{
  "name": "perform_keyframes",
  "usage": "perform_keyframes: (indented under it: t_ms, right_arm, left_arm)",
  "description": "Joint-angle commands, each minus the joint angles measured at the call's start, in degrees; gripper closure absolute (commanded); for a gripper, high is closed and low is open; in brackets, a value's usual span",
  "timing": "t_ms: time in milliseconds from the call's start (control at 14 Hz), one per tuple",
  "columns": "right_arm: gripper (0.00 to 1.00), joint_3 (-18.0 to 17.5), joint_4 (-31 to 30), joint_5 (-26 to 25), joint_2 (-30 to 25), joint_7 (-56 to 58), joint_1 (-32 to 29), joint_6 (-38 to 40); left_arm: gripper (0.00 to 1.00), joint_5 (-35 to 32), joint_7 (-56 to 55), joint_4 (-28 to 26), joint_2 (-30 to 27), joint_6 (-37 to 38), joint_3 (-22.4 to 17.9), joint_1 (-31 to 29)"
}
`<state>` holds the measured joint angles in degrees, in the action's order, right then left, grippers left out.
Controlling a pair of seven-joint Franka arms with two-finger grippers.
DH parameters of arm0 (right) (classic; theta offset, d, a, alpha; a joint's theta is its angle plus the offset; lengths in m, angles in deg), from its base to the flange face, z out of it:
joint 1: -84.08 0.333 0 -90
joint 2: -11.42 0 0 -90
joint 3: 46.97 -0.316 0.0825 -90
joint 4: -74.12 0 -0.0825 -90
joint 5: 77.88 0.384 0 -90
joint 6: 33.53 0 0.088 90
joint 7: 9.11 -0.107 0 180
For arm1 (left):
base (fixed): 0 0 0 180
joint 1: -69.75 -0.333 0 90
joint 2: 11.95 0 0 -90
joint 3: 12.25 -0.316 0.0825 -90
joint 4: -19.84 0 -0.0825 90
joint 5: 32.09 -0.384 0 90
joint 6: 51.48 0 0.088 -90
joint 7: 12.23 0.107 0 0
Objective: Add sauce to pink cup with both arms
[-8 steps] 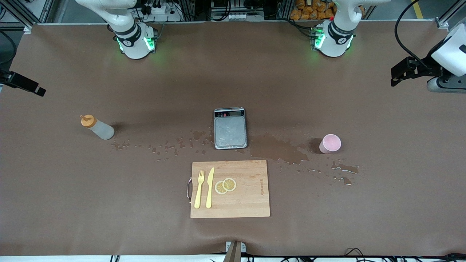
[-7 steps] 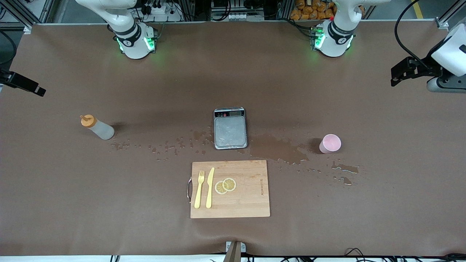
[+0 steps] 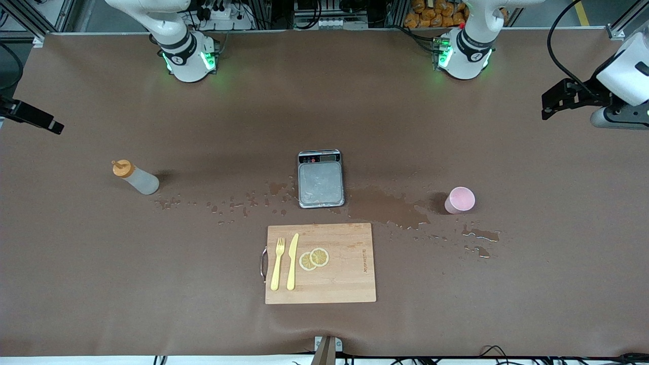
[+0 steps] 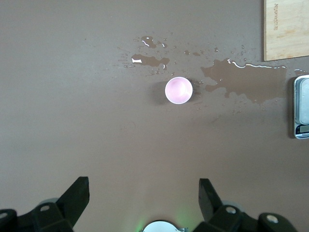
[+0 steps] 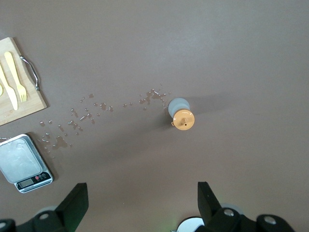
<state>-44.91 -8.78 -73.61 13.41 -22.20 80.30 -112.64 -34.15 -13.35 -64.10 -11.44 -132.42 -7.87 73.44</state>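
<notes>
We see both wrist views cut the scale and cutting board at their edges; the right gripper shows only partly in the front view; the board's printed mark is unreadable

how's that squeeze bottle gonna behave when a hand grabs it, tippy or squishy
The squeeze bottle stands upright, tall for its narrow base, so a sideways nudge would probably tip it. Its translucent body looks like soft plastic, likely to give under a firm pinch. Droplets lie on the table nearby, so its base may be wet and slide.
</notes>
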Motion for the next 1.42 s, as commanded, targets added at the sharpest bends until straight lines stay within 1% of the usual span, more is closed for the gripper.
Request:
perform_keyframes:
  t_ms: [0,71,214,427,498,641,783,925,997,1139,1353]
  right_arm:
    - [0.00,-0.30,0.19,0.21,0.64,-0.96,-0.97,1.41]
    - [0.00,-0.21,0.19,0.12,0.73,-0.96,-1.49,1.93]
    - [0.00,-0.21,0.28,0.82,2.13,-0.79,-5.17,2.03]
    - [0.00,-0.21,0.28,0.91,3.45,-0.96,-8.17,3.16]
    - [0.00,-0.21,0.20,0.91,3.80,-1.23,-9.04,4.30]
    - [0.00,-0.21,0.19,1.43,6.08,-1.93,-11.41,5.01]
    - [0.00,-0.21,0.19,3.10,7.41,-2.19,-13.79,5.10]
    - [0.00,-0.21,0.19,3.64,9.25,-2.63,-15.37,5.10]
    - [0.00,-0.21,0.19,3.98,10.65,-2.63,-16.34,5.10]
    - [0.00,-0.21,0.19,6.26,13.20,-2.63,-18.88,5.19]
    - [0.00,-0.21,0.19,8.99,17.59,-3.07,-21.97,7.47]
  left_arm:
    - [0.00,0.91,1.03,0.27,-0.68,1.05,-0.60,-0.17]
    - [0.00,1.61,1.21,0.27,-0.60,0.96,-0.77,-0.26]
    - [0.00,3.64,1.12,0.01,-0.60,0.96,-1.04,-0.52]
    - [0.00,3.73,0.33,-1.13,0.28,1.05,-0.42,0.00]
    - [0.00,3.73,0.33,-2.36,0.46,0.96,-0.42,0.09]
    - [0.00,3.82,0.42,-3.16,1.25,0.96,-0.34,-0.25]
    - [0.00,3.82,0.77,-3.25,3.00,0.87,-0.42,-0.43]
    - [0.00,3.73,0.86,-3.16,5.55,0.35,-0.51,-0.43]
    - [0.00,3.55,0.86,-3.16,6.34,0.26,-0.51,-0.52]
    - [0.00,3.02,0.68,-3.16,8.27,-1.14,-0.68,-0.52]
    - [0.00,3.02,0.07,-3.25,13.36,-4.04,-0.69,-0.35]
